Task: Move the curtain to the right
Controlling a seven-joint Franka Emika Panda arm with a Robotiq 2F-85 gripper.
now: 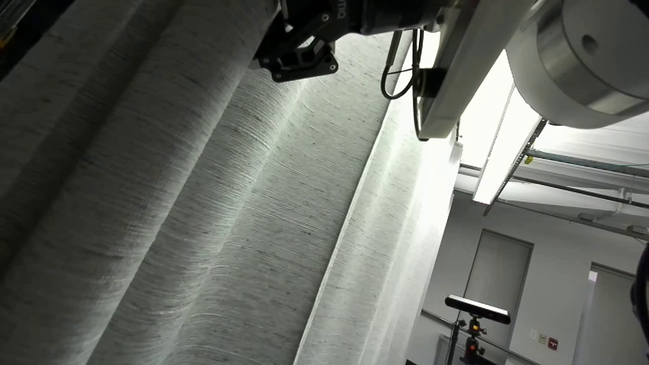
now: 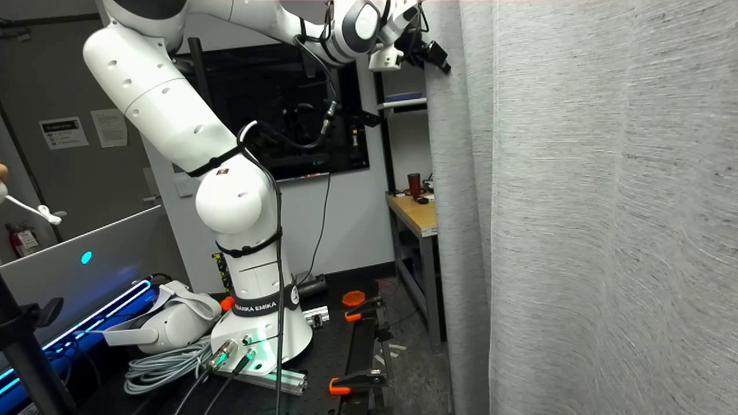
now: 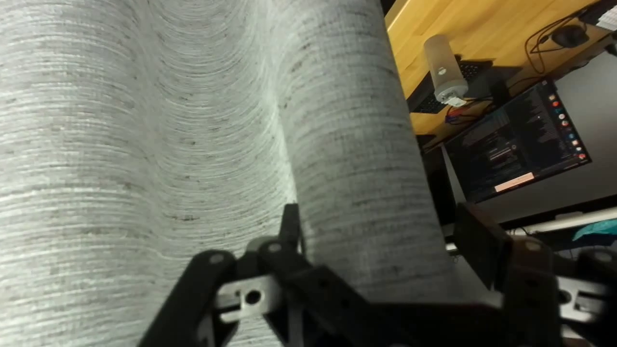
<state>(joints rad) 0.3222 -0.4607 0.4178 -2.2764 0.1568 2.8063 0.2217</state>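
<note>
The curtain (image 1: 284, 213) is a large pale grey-white drape with long folds. It fills the left and middle of an exterior view, and the right part of an exterior view (image 2: 605, 219). In the wrist view the curtain (image 3: 207, 125) covers the left and middle. My gripper (image 3: 383, 224) is open there, with a curtain fold between its widely spread fingers. The left finger lies at the crease beside the fold; the right finger stands apart from the fold's edge. My gripper also shows at the curtain in both exterior views (image 1: 261, 61) (image 2: 444, 62), its tips partly hidden in one.
In the wrist view a wooden desk (image 3: 409, 72) holds a grey cylinder (image 3: 444, 67), with a monitor (image 3: 516, 144) near it. A workbench (image 2: 418, 216) with a red cup (image 2: 414, 184) stands beside the curtain. A camera on a stand (image 1: 476, 309) is at lower right.
</note>
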